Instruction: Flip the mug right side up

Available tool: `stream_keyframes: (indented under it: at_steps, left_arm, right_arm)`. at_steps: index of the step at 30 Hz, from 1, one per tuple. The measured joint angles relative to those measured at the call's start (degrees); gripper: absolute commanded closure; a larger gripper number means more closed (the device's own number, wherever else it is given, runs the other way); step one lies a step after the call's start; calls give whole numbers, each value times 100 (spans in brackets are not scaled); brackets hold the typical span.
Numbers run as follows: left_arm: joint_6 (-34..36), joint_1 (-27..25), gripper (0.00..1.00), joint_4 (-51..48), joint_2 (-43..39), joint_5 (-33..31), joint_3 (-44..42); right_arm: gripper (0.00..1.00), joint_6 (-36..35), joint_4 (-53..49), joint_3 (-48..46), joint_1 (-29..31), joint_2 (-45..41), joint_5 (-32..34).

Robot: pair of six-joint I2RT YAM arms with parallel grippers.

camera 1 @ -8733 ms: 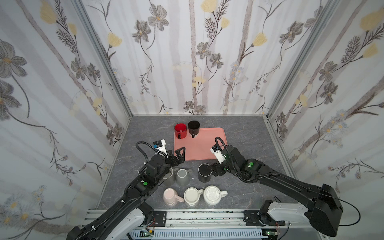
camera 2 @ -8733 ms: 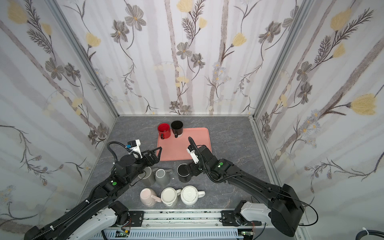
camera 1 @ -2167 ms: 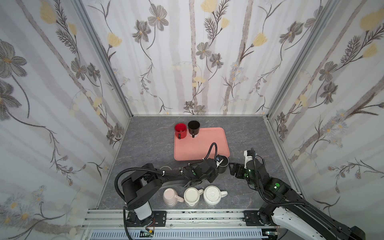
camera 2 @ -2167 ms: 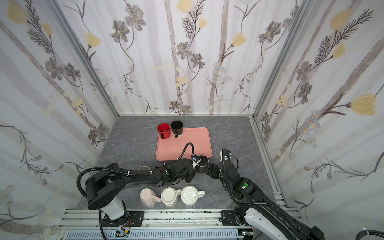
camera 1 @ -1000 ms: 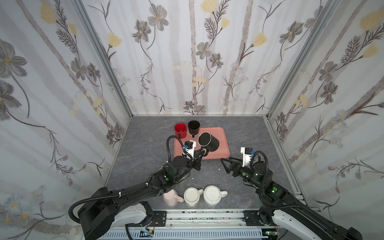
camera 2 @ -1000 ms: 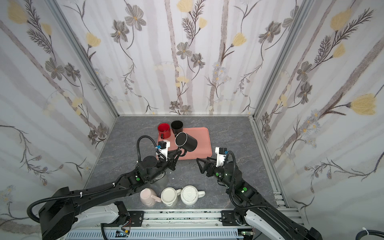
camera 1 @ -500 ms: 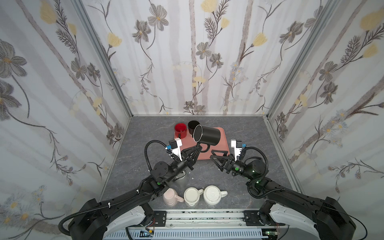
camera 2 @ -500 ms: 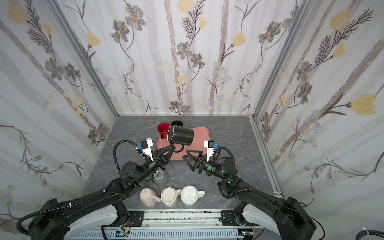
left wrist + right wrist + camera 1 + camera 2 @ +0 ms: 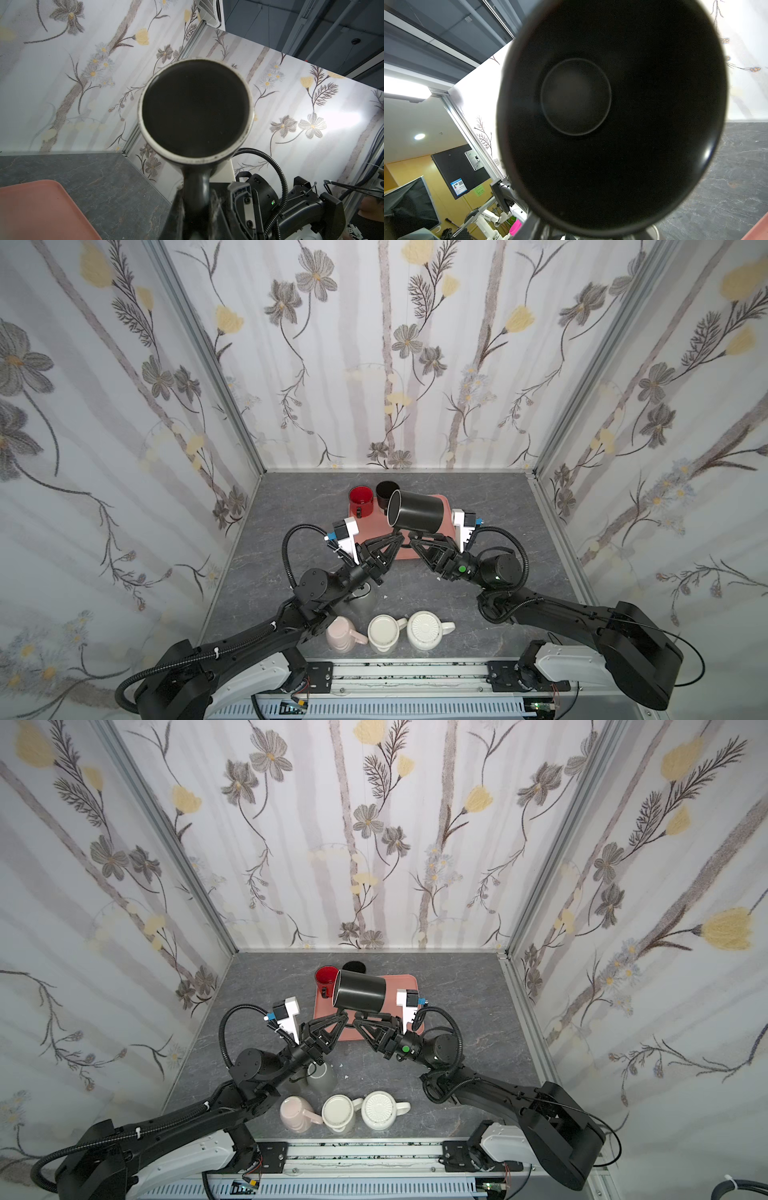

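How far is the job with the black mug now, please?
Done: the black mug hangs on its side in the air over the pink tray. In hand: the left gripper is shut on its handle; the right gripper reaches under it, grip unclear. Left: turn the opening up and set it down.

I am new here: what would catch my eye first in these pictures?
A black mug hangs on its side in the air above the pink tray, its handle pinched by the left fingers while the right fingers reach in beneath it. Three pale mugs sit in a row at the front.
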Motion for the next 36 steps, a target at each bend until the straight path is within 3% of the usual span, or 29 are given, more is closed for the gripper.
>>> stream_keyframes:
  at_steps: [3,5,6,7,8,9,12,18,23,28,36]
  left_arm:
    - [-9,0,100,81,-9,-2,-11]
    - [-20,2,100,87,-33,-15,-11]
    - [-37,2,93,83,-63,-28,-11]
    - [-59,2,77,59,-94,-35,-11]
    - [-81,-9,51,0,-133,-33,-11]
    - [-85,-13,33,-66,-173,-57,-11]
    - [-129,11,2,-157,-345,-369,-35]
    - [-160,2,0,-761,-763,-793,-175]
    - [37,2,0,-1615,-1259,-1276,-170]
    - [308,7,0,-2544,-1794,-1845,-168]
    - [505,7,0,-3220,-2516,-2413,-350]
  right_arm:
    - [98,103,129,46,2,125,96]
    - [100,144,203,48,44,146,142]
    - [100,146,205,48,98,144,247]
    - [100,144,223,44,129,136,275]
    - [100,140,208,11,149,96,282]
    - [100,133,151,-26,162,35,323]
    - [100,11,-280,-105,164,-234,468]
    - [100,-472,-1915,-85,-15,-955,1088]
    - [100,-1163,-4468,791,-304,-1051,1884]
    - [100,-2199,-6916,2391,-483,-129,2520]
    - [100,-3399,-9355,4157,-841,1906,3578]
